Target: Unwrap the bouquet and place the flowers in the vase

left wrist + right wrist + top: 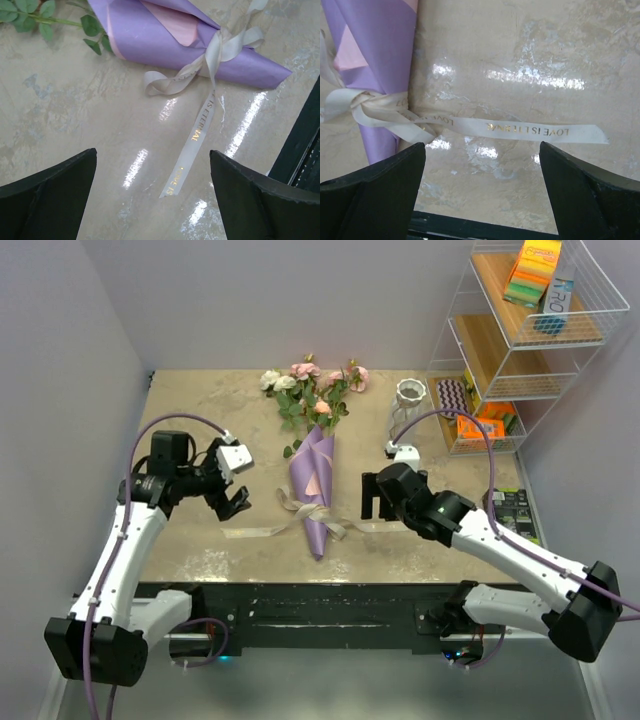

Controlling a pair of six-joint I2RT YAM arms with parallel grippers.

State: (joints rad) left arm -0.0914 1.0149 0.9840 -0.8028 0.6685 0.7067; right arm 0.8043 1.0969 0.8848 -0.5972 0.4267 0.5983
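I see the bouquet between my arms, pointy end toward me | its ribbon ends reach out sideways to each arm | left fingers and right fingers wide apart, holding nothing

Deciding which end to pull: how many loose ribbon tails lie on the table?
2. One tail stretches toward the left end effector, the other toward the right end effector. More could hide under the cone.
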